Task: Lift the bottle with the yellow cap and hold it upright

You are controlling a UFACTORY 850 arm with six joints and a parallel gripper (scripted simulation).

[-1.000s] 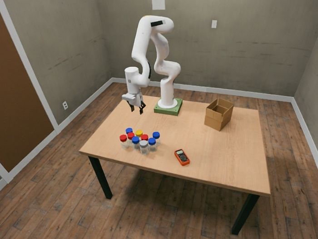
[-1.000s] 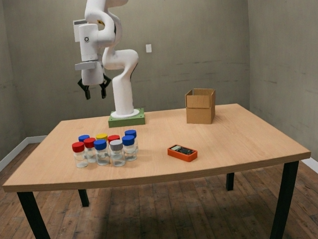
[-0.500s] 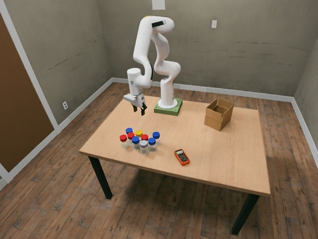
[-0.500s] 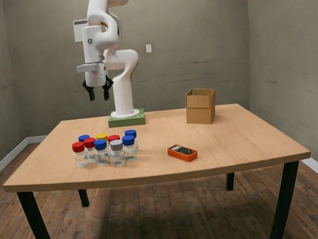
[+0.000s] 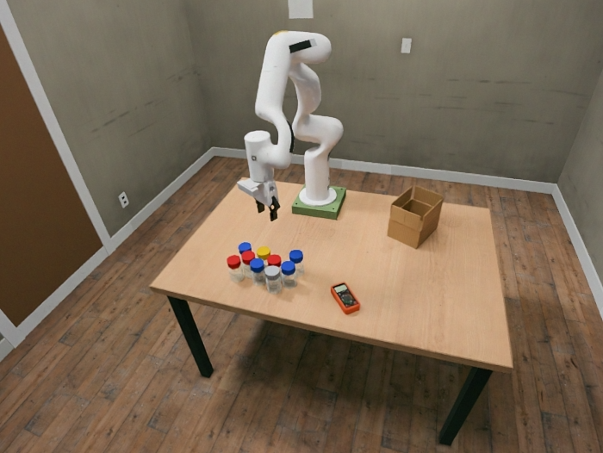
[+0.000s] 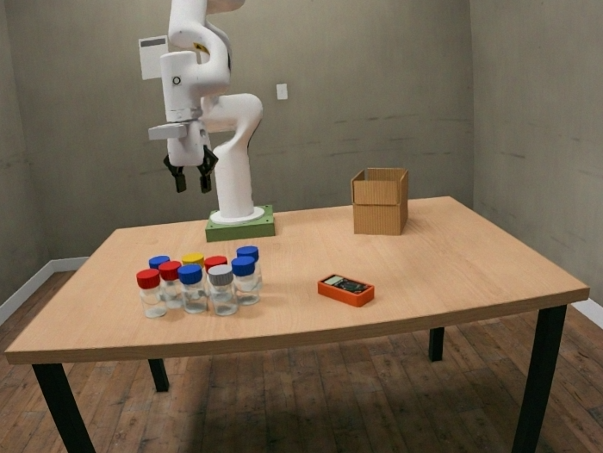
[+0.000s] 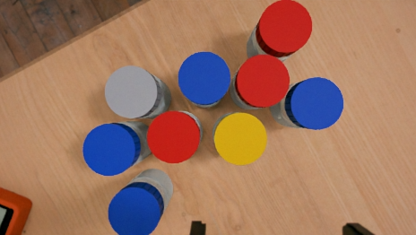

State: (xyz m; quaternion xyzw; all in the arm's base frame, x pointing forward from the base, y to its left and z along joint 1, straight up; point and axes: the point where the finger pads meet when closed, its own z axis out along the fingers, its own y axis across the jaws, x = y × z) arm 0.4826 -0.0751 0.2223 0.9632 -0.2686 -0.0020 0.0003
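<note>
The bottle with the yellow cap [image 5: 264, 251] [image 6: 193, 258] [image 7: 240, 138] stands upright at the back of a tight cluster of clear bottles on the table [image 5: 428, 301] [image 6: 438, 277]. Red-capped bottles [image 7: 173, 136] [image 7: 262, 81] and a blue-capped bottle [image 7: 316, 103] stand close around it. All bottles stand upright. My gripper [image 5: 268, 210] [image 6: 192, 183] [image 7: 273, 230] is open and empty. It hangs well above the table, behind the cluster on the arm-base side; only its fingertips show at the lower edge of the wrist view.
A grey-capped bottle [image 5: 272, 277] [image 6: 221, 288] [image 7: 131, 91] stands at the cluster's front. An orange multimeter [image 5: 345, 297] [image 6: 345, 288] lies to the right of the bottles. An open cardboard box [image 5: 414, 215] [image 6: 379, 201] stands at the back right. The arm's green base [image 5: 319, 204] [image 6: 239, 226] is behind.
</note>
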